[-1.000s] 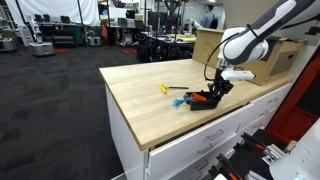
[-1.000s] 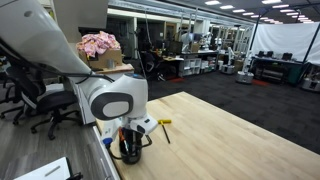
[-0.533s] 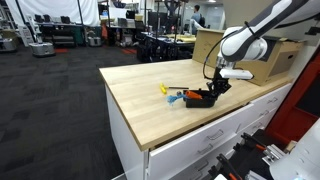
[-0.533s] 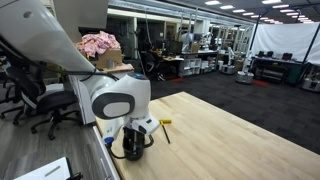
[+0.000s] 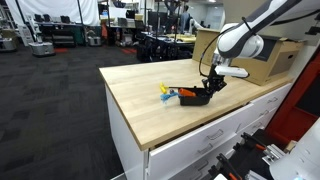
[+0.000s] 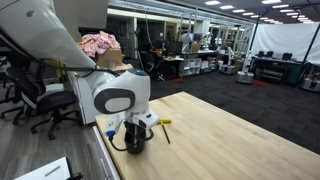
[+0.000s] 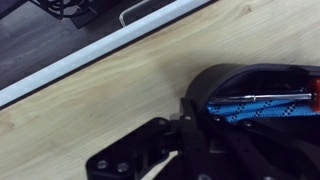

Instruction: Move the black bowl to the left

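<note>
"Where does the black bowl [image 5: 196,96] sit?"

"Toward the drawer-side edge of the worktop [image 5: 135,105], near the small yellow object [image 5: 164,89]. The pincer [image 5: 208,87] looks clamped on its rim."

"How should it carry the bowl left?"

"I'd hold it firmly, low and level, so nothing spills. It should steer around the yellow piece and stay off the edge."

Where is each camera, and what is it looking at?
In an exterior view: out past the table corner, facing bowl and gripper; arm enters from right.
In an exterior view: beside the arm, looking along the table; arm fills the left.
Wrist view: above, looking down; gripper shows at the bottom.
All share the bowl.
</note>
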You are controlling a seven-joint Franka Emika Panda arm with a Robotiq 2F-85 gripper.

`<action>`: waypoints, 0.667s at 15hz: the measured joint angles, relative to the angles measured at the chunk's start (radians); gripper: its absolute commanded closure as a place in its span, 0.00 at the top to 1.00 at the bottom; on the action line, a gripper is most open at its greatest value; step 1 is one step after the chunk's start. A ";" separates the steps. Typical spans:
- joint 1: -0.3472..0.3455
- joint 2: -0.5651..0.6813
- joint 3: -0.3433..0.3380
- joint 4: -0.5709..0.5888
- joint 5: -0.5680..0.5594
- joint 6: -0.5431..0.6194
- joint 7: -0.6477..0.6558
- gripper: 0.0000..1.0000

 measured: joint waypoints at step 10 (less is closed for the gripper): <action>0.124 0.065 0.105 0.110 0.023 -0.001 0.101 0.02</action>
